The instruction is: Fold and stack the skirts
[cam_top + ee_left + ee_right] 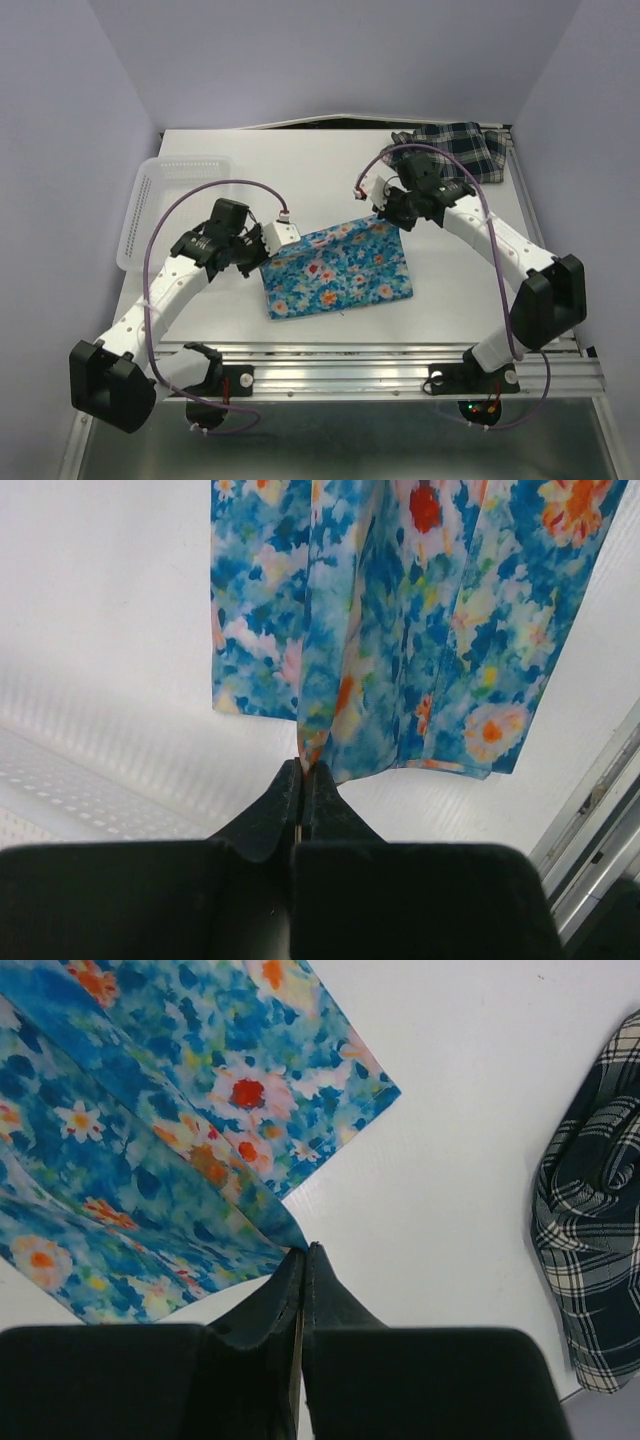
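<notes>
Your left gripper (301, 780) has its 2 fingers (275, 815) pressed together, with a folded edge of the floral skirt (400, 630) nipped between the tips. In the left wrist view the cloth fans out from that pinch toward the far side, and white table shows on both sides of it.

Your right gripper (302, 1260) is the same: fingers (270, 1300) closed tight, with a pointed bit of the floral skirt's (150, 1140) edge caught at the tips. The rest of the cloth spreads to the left in that view.

From the top camera, the left gripper (272, 240) sits at the floral skirt's (335, 270) far-left corner and the right gripper (385, 212) at its far-right corner. The skirt lies spread at the middle of the table (300, 170), between the 2 arms, with its near edge flat on the surface. The pinched corners are raised off the table.

The plaid skirt (455, 145) is bunched in a heap at the far-right corner of the table, well apart from the floral one. It shows at the right edge of the right wrist view (595, 1230) and neither gripper touches it.

A white lattice basket (165, 205) sits along the left edge of the table, beside the left arm.
</notes>
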Available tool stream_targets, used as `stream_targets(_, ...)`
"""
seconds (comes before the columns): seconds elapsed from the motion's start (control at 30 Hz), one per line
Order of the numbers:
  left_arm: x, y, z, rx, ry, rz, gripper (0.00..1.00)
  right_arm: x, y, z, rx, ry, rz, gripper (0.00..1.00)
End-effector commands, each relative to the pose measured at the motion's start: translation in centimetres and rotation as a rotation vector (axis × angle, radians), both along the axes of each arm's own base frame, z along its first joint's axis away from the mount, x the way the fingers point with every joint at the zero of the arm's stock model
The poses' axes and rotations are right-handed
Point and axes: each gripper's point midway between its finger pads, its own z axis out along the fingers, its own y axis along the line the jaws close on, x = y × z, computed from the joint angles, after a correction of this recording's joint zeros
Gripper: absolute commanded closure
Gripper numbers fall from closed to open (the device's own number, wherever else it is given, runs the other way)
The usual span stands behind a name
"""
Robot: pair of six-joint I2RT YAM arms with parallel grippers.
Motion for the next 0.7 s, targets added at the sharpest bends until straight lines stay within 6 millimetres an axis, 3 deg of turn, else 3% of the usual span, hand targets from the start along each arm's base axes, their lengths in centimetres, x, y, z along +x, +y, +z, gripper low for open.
stream_targets(0.0,1.6,0.0,-0.6,0.004,-0.02,0.031,1.0,3.8,1.2,1.3,0.034,-0.097,0.017,0.99)
stream_targets(0.5,4.6,0.7,-6.0,0.07,0.049,0.144,1.0,9.9,4.5,-5.6,0.072,-0.076,-0.026,0.99)
stream_targets(0.53,4.9,0.8,-6.1,0.074,0.046,0.157,0.98,10.3,4.7,-5.1,0.081,-0.089,-0.033,0.99)
stream_targets(0.57,5.2,1.0,-6.1,0.077,0.045,0.179,0.88,10.7,4.7,-6.4,0.067,-0.075,-0.046,0.99)
stream_targets(0.63,6.2,0.8,-5.7,0.07,0.017,0.196,0.83,11.3,4.8,-7.2,0.066,-0.066,-0.064,0.99)
stream_targets(0.67,6.8,0.9,-5.4,0.071,0.003,0.223,0.75,11.8,4.7,-8.1,0.053,-0.06,-0.084,0.95)
